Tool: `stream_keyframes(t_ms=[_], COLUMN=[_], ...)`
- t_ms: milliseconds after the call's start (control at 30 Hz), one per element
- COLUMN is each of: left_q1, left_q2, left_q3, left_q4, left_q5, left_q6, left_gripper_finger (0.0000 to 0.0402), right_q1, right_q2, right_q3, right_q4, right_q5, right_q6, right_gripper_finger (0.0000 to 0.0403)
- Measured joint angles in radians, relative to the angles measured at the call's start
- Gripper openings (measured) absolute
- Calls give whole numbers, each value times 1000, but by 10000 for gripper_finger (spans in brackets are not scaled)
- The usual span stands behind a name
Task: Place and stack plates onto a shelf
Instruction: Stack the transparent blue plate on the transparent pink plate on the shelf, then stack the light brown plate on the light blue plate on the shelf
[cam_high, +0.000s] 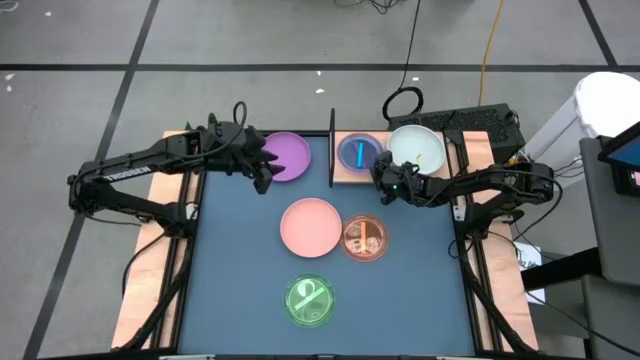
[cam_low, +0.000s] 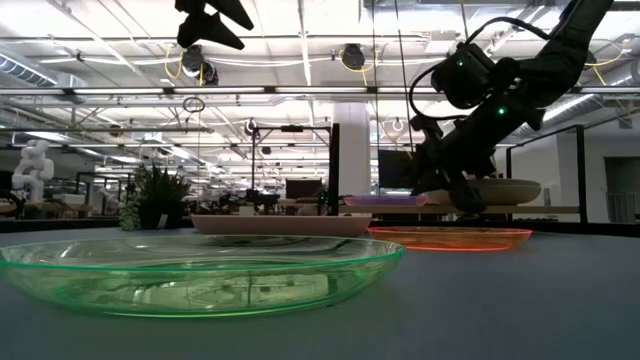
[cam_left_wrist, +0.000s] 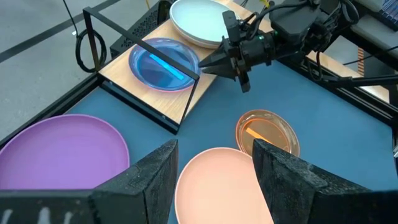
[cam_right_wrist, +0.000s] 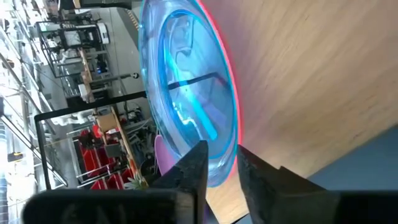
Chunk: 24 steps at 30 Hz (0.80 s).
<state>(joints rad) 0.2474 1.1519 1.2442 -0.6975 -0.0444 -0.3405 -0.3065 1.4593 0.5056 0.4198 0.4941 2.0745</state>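
Right fingers at the cyan plate's rim on the shelf; left arm waits over the purple plate.

The right fingers (cam_right_wrist: 217, 163) hide part of the cyan plate (cam_right_wrist: 186, 93), and a magenta rim glowing under it is plain to see. The fingers stand slightly apart at its near edge; whether they pinch it I cannot tell. The plate lies on the shelf (cam_high: 342, 172) beside the mint-white plate (cam_high: 417, 148). The right arm reaches low and level. The left fingers (cam_left_wrist: 214, 171) stand apart, above the surface (cam_high: 240, 260), over the edge of the purple plate (cam_left_wrist: 62, 149).
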Motion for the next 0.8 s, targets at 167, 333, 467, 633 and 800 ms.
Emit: stream_keyframes(t_ms=[167, 333, 467, 633, 800], left_q1=[0, 0, 0, 0, 0], left_q2=[0, 0, 0, 0, 0], left_q3=[0, 0, 0, 0, 0], left_q4=[-3, -29, -78, -130, -147], left_q5=[0, 0, 0, 0, 12], left_q6=[0, -2, -3, 7, 20], left_gripper_finger=[209, 209, 209, 209, 209], right_q1=[0, 13, 23, 48, 101], right_q2=[-3, -61, -143, -257, -348], right_q3=[0, 0, 0, -1, -1], right_q4=[33, 15, -37, -101, -143], right_q5=[0, -1, 0, 0, -3], right_q6=[1, -20, -71, -180, -274], right_gripper_finger=[101, 111, 111, 111, 112])
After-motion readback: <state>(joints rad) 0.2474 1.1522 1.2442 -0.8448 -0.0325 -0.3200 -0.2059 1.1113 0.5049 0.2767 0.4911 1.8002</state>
